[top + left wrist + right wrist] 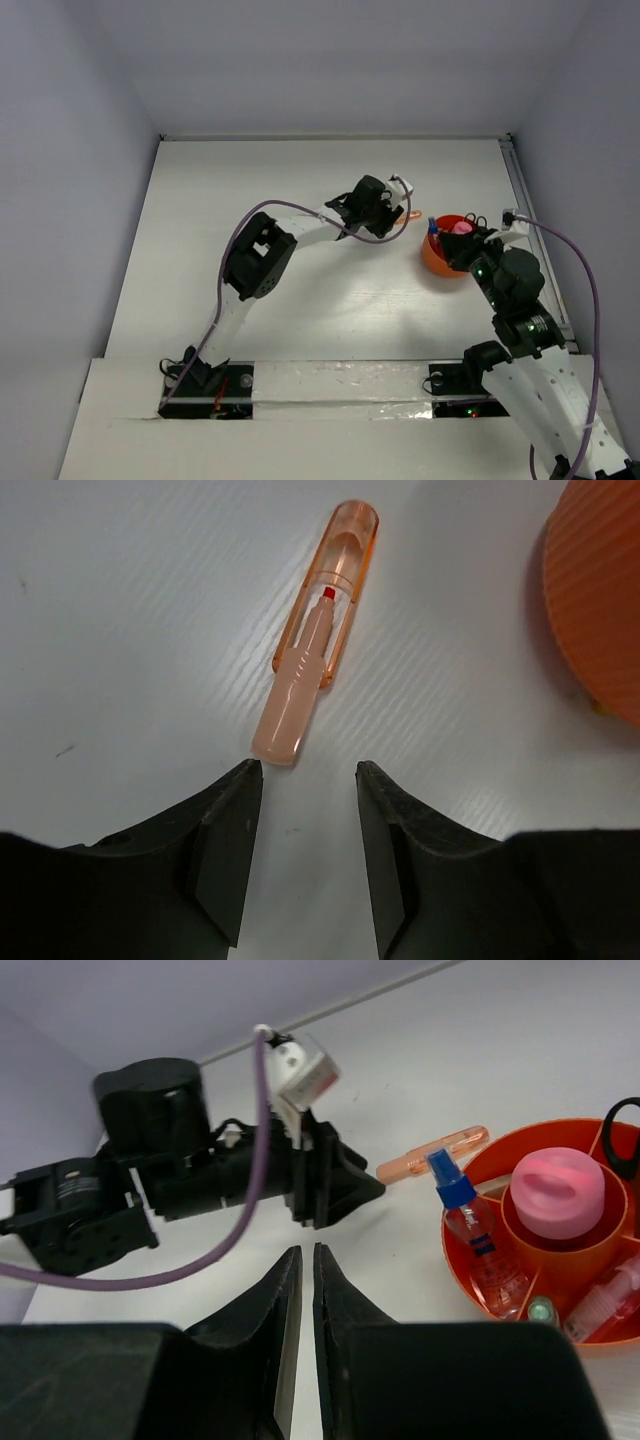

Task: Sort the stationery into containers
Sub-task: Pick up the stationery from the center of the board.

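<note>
In the left wrist view, the left gripper [307,770] is seen partly open and empty, just above the white table [120,630]. Directly beyond the gap, at twelve o'clock, the orange marker [318,660] is laid flat on the table. Its pale rounded end is nearest the fingers, and its clear cap is pointed away toward one o'clock. Farther off, at two o'clock, the ribbed wall of the orange-red bowl [600,590] is seen, close to the marker but not touching it.

The marker is judged to be light, stiff and smooth, so it could roll or slip under a glancing touch. A hold across the pale barrel, below the cap seam, is suggested, with the fingers squared to its length. The cap is best left alone, since it might pull off.

In the right wrist view, the right gripper [301,1260] is shown with its fingers pressed almost together, with nothing between them. Past it, at two o'clock, the pink cylindrical tube [557,1192] is stood in the bowl's centre cup. A blue-topped spray bottle [470,1222] and the scissors [625,1130] are lodged in the outer compartments.
</note>
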